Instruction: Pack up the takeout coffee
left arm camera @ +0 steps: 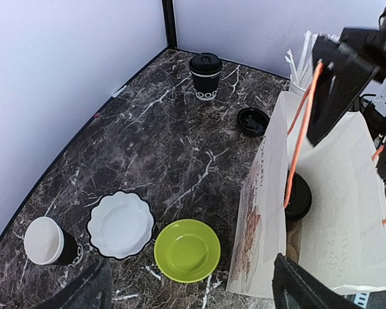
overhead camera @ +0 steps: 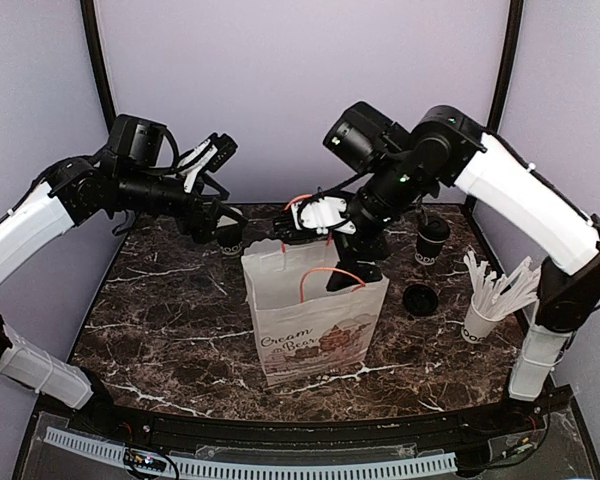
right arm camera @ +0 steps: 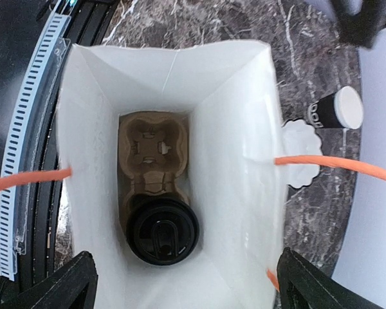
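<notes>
Above the open mouth of the paper bag, the right hand is held with its fingers spread wide and nothing between them. Directly below it, the takeout coffee is seated lid-up in one pocket of a cardboard carrier laid on the bag's floor, so the cup is judged to be braced against tipping. The other pocket is vacant. The orange handles are parted to either side, so the opening is unobstructed.

The bag is stood upright on the desk. Just behind its left side, the left hand is poised, likewise spread and empty, probably to steady the bag; contact cannot be told. Well apart, at the back right, a second lidded cup is stood near a loose lid.
</notes>
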`<state>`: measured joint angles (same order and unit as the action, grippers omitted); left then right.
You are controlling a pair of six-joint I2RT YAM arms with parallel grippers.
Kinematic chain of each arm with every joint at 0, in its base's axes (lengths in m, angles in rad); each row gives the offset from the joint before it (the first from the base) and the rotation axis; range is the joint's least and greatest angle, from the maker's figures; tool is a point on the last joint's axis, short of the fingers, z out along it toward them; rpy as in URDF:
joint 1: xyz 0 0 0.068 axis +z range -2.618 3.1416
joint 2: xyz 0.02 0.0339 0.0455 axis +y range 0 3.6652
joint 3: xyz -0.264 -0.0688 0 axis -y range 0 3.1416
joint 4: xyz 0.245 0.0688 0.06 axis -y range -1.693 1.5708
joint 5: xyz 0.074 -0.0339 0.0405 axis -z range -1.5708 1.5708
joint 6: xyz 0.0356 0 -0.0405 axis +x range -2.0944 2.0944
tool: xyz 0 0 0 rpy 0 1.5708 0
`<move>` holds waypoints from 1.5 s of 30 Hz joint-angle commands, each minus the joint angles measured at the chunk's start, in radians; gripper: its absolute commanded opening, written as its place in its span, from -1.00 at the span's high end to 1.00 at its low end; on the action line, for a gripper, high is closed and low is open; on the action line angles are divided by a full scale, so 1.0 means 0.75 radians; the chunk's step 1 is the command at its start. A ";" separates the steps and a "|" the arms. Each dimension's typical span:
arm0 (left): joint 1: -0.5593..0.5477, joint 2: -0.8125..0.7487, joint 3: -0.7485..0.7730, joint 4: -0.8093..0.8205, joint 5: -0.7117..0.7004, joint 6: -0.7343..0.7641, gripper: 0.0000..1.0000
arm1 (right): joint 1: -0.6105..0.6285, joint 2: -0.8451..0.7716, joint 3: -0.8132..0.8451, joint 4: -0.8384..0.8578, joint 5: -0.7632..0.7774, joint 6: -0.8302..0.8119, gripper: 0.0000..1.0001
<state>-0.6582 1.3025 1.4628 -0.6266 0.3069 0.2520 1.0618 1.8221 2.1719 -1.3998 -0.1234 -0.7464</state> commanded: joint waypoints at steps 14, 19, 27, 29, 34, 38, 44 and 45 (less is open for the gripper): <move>0.006 0.068 0.096 0.059 -0.037 -0.024 -0.72 | -0.882 -0.266 -0.321 0.477 -0.018 0.083 -0.96; 0.007 0.084 0.110 0.049 -0.136 -0.053 -0.71 | -1.130 0.097 -0.033 0.285 -0.041 0.264 -0.86; 0.007 0.089 0.068 0.062 -0.101 -0.057 -0.70 | -1.222 0.293 -0.059 0.258 0.037 0.329 -0.94; 0.007 0.089 0.057 0.067 -0.097 -0.057 -0.70 | -1.238 0.316 -0.058 0.261 0.029 0.337 -0.94; 0.006 0.096 0.045 0.069 -0.087 -0.054 -0.70 | -1.253 0.374 -0.058 0.258 0.056 0.337 -0.94; 0.008 0.102 0.041 0.065 -0.086 -0.052 -0.70 | -1.261 0.417 -0.067 0.245 0.058 0.333 -0.94; 0.007 0.105 0.033 0.063 -0.086 -0.050 -0.70 | -1.278 0.475 -0.038 0.248 0.054 0.335 -0.89; 0.008 0.106 0.032 0.064 -0.084 -0.050 -0.70 | -1.280 0.481 -0.031 0.246 0.054 0.335 -0.88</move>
<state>-0.6582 1.3846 1.5021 -0.5934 0.2279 0.2207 0.1150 2.1612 2.1208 -1.2049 -0.0849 -0.5098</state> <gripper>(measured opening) 0.850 0.949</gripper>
